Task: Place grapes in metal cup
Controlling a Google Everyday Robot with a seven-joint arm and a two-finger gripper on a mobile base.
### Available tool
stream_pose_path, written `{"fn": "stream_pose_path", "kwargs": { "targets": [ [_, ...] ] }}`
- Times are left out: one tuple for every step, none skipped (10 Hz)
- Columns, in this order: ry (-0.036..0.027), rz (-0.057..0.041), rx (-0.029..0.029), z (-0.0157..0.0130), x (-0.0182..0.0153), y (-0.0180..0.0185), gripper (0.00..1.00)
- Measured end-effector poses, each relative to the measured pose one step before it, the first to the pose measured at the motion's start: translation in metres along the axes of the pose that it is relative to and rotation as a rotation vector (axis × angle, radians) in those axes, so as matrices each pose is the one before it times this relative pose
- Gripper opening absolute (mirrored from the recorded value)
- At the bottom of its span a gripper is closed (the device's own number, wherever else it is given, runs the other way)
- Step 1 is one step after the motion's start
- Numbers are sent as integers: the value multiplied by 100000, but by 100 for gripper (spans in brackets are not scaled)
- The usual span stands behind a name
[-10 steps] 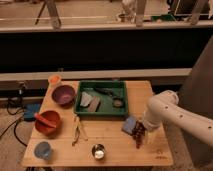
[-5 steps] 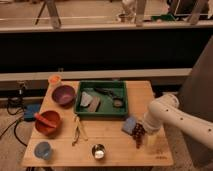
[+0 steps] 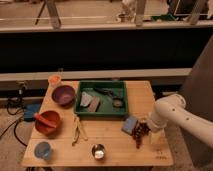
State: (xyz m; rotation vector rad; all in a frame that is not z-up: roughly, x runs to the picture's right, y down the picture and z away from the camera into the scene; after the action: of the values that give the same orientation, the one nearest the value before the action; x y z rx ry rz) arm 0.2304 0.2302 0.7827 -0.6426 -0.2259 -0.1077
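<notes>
The grapes (image 3: 141, 133), a dark reddish-purple bunch, lie at the right side of the wooden table (image 3: 115, 145), beside a blue pad (image 3: 130, 124). My gripper (image 3: 146, 127) at the end of the white arm (image 3: 170, 114) sits right over the upper end of the bunch and hides part of it. The metal cup (image 3: 98, 151), small and shiny, stands upright near the table's front edge, well to the left of the grapes and the gripper.
A green tray (image 3: 101, 110) with several items sits at the table's back middle. At the left are a purple bowl (image 3: 64, 95), a red bowl (image 3: 48, 123) holding an orange-red item, a small orange cup (image 3: 54, 79) and a light-blue cup (image 3: 43, 150). A yellowish stalk (image 3: 77, 131) lies left of centre.
The white arm has shifted slightly to the right and down. The grapes, the cup and the other things have not moved.
</notes>
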Motion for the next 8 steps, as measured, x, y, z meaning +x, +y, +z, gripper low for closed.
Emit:
{"fn": "stream_pose_path", "kwargs": {
  "targets": [
    [630,-62,911,271,258,-419,80],
    [794,1659,762,319,432,-269,80],
    [1305,1509,298,300,240,-119,80],
    [1271,554,-19,456,-100,-134,80],
    [715,28,-54,324,-157,-112,79],
    [284,249,-531,457,125,63,73],
    [-133,797,-1044,382,239,26,64],
    [-356,791,-1185,291,84,-88,55]
  ]
}}
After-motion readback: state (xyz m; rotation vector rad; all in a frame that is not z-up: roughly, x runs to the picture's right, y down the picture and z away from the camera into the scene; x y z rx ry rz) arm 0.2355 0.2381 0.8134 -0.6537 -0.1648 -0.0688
